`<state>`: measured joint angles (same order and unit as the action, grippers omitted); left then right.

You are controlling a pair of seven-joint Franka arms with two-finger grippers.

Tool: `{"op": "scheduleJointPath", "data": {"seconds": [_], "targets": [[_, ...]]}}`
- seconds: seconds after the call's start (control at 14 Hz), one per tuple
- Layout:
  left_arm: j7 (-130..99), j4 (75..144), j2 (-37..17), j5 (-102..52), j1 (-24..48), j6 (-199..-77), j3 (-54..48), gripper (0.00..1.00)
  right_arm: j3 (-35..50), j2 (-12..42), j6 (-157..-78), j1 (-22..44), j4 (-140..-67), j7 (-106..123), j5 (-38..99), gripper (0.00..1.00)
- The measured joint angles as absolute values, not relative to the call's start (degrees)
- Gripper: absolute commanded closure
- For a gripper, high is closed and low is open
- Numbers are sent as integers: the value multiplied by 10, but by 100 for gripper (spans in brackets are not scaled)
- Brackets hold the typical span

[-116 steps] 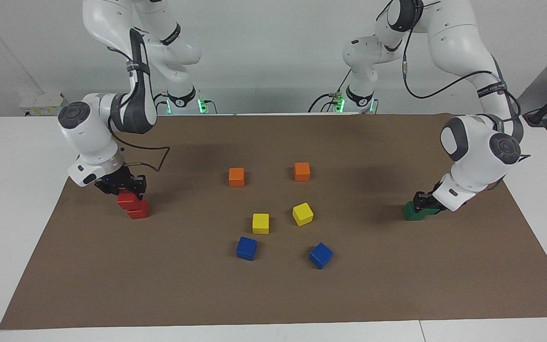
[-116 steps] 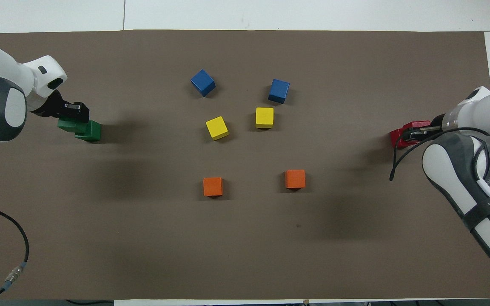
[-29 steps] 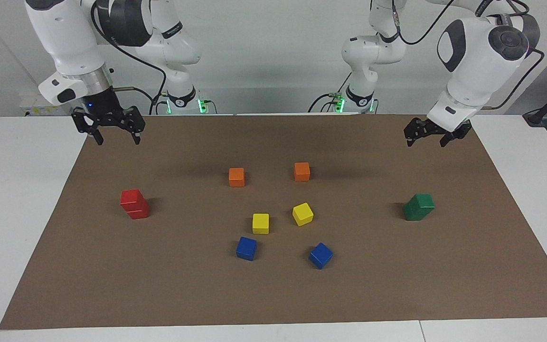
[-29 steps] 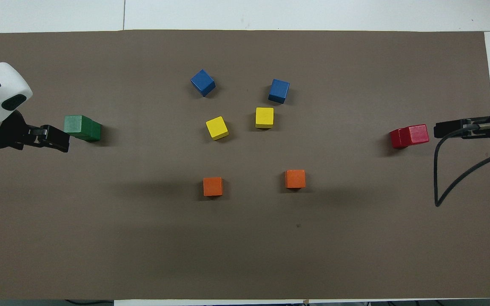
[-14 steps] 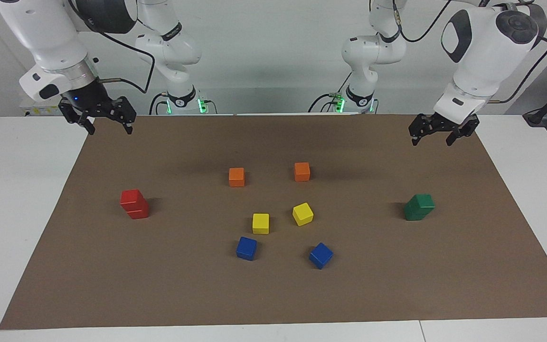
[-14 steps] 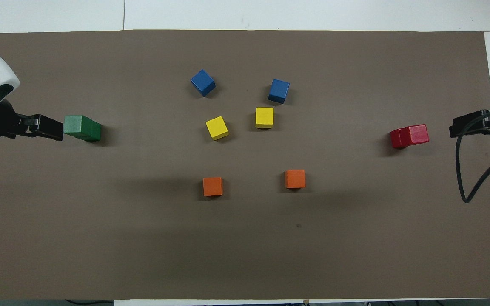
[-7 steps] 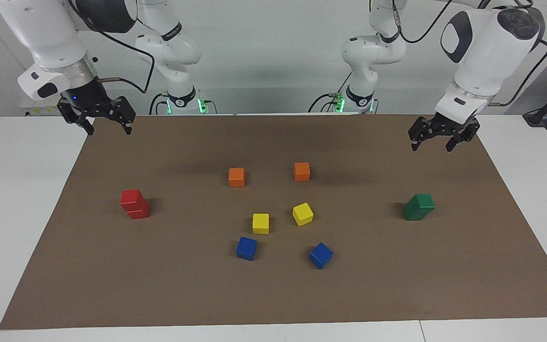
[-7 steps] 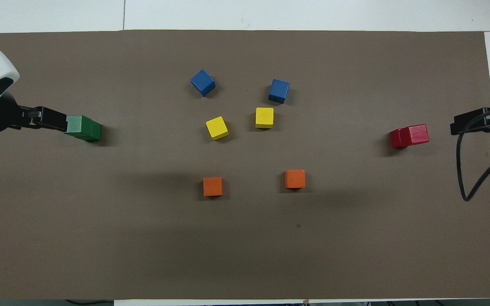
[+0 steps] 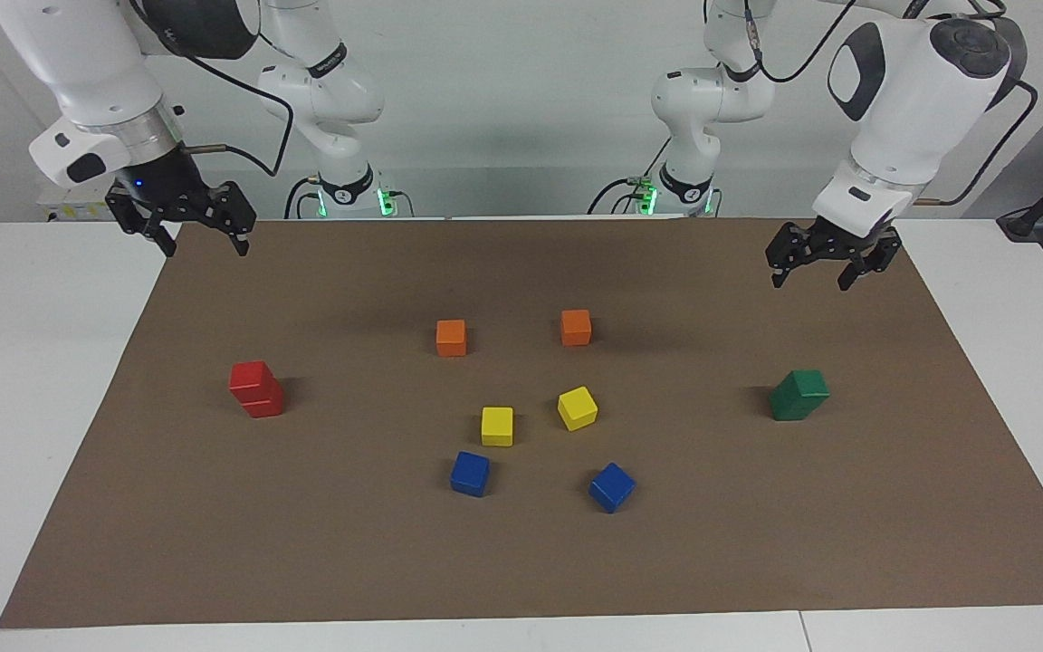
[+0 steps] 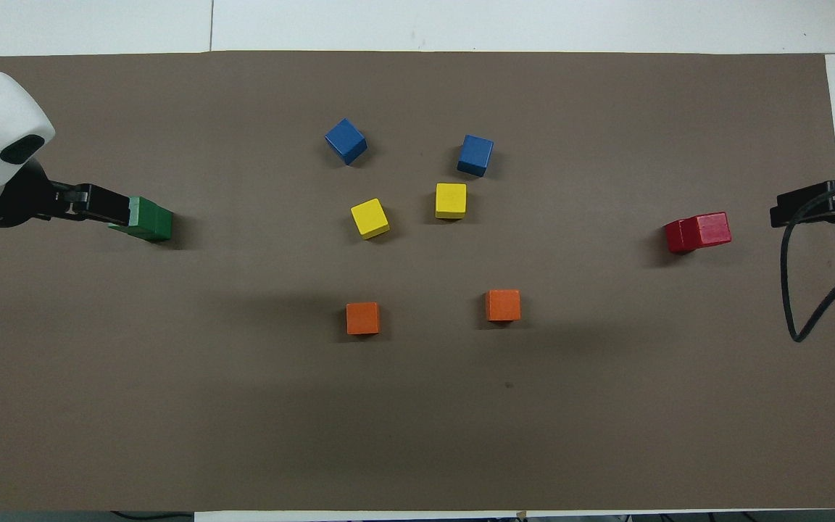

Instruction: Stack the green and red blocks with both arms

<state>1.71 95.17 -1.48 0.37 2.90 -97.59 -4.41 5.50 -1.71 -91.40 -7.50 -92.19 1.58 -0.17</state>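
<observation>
Stacks done, by the look of it: red blocks (image 9: pixel 256 389) one on another at 5 o'clock below right gripper (image 9: pixel 181 217), green blocks (image 9: pixel 798 395) likewise at 6 o'clock below left gripper (image 9: pixel 827 256), both grippers raised, spread wide, holding nothing.

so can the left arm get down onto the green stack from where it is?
Probably yes. The left gripper hangs open in the air near the green stack, empty, with nothing between them and no other block close by.
</observation>
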Motion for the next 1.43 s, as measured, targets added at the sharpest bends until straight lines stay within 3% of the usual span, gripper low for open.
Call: {"op": "scheduleJointPath", "data": {"seconds": [0.36,0.64,1.43], "targets": [[17,952,-15,4,30,-972,-44,0,51,-24,-914,-64,-919,16,-2,0],[16,952,-15,4,27,-960,-39,0,1,-25,-914,-14,-919,16,-2,0],[-3,952,-15,3,18,-958,-37,0,-8,-25,-912,-11,-919,16,-2,0]]}}
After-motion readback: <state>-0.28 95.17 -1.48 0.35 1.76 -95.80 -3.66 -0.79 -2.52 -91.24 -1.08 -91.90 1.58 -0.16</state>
